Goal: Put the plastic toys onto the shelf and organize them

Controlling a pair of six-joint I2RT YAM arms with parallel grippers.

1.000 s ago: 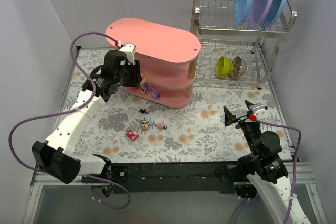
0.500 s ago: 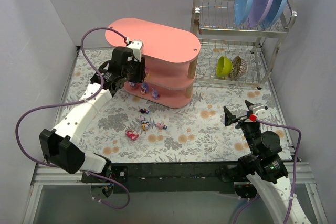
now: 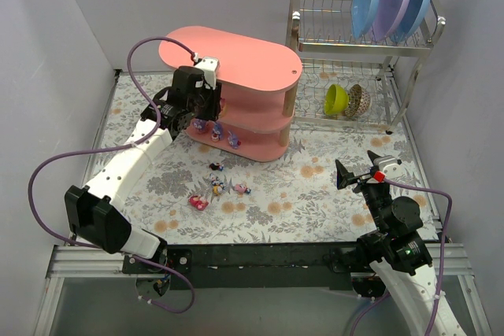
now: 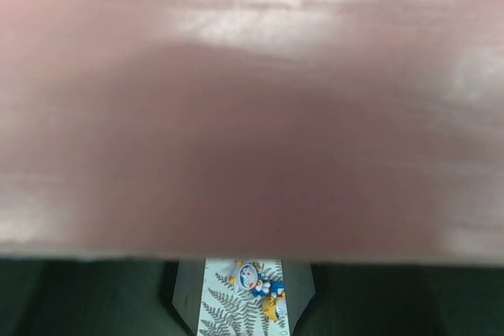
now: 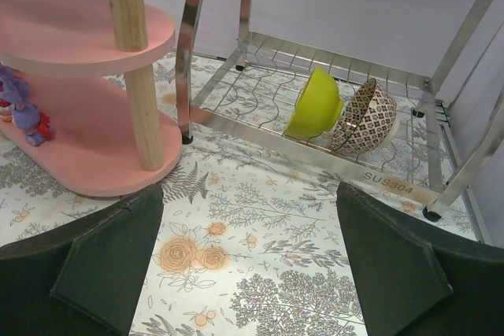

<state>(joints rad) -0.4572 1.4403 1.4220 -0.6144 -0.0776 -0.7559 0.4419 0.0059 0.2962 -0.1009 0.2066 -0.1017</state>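
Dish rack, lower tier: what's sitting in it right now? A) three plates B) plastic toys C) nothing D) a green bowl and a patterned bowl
D: the right wrist view shows the green bowl and patterned bowl leaning side by side on the dish rack's bottom wires.

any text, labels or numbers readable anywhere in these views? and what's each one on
"SUS304": on the front rail of the metal dish rack, just below the patterned bowl, read in the right wrist view.
Nothing else can be read. The plastic toys are too small to show any marking, and the shelf shows no writing.
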